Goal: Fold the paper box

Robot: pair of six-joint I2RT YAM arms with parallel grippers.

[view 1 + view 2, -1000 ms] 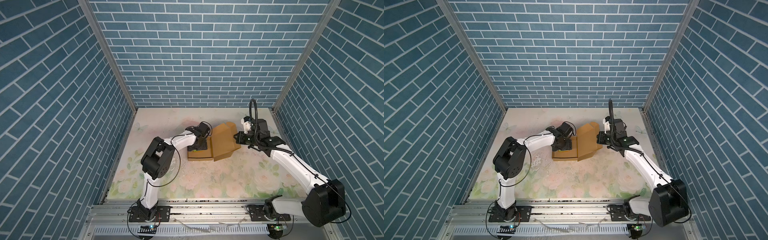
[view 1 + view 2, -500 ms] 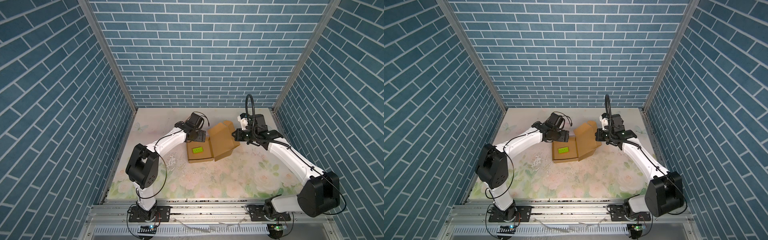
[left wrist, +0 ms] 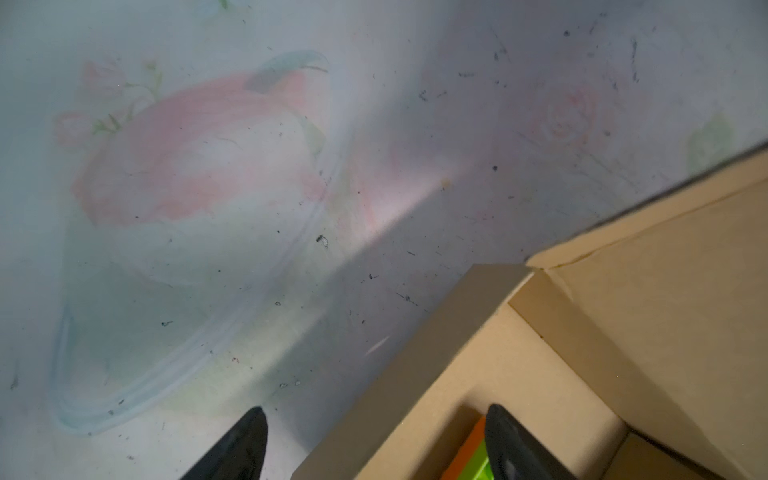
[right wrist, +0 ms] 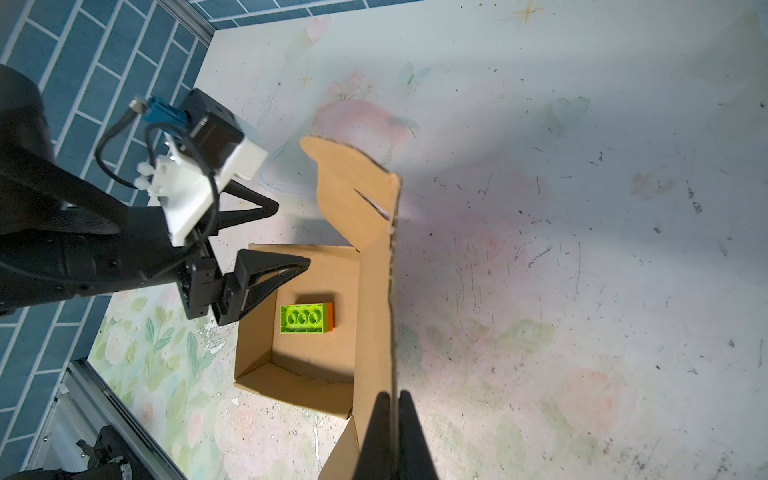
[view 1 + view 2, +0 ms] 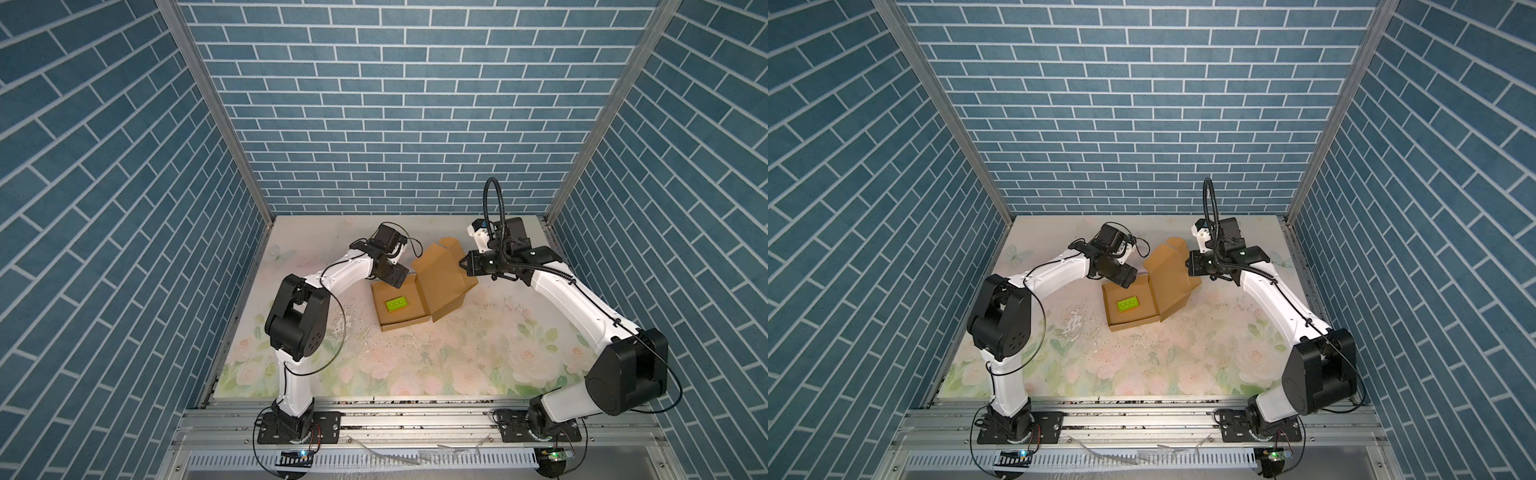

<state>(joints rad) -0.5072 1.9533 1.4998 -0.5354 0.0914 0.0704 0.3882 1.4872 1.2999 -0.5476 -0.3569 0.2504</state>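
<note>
Left gripper [image 5: 396, 281] pulled back, open astride paper box's [image 5: 405, 328] far wall; right gripper [image 5: 461, 263] pinches raised lid [image 5: 442, 278], probably folding leftward.

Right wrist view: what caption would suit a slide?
Shut right gripper pinches the raised lid of the paper box; open left gripper straddles its wall, green brick inside.

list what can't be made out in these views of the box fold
- Left wrist view: green brick mostly cut off by the frame edge and behind one of the left gripper fingers.
- Right wrist view: paper box lid nearly edge-on, outer face unseen.
- Both top views: right gripper grip on the lid too small to judge; left gripper covers a far corner of the box.
</note>
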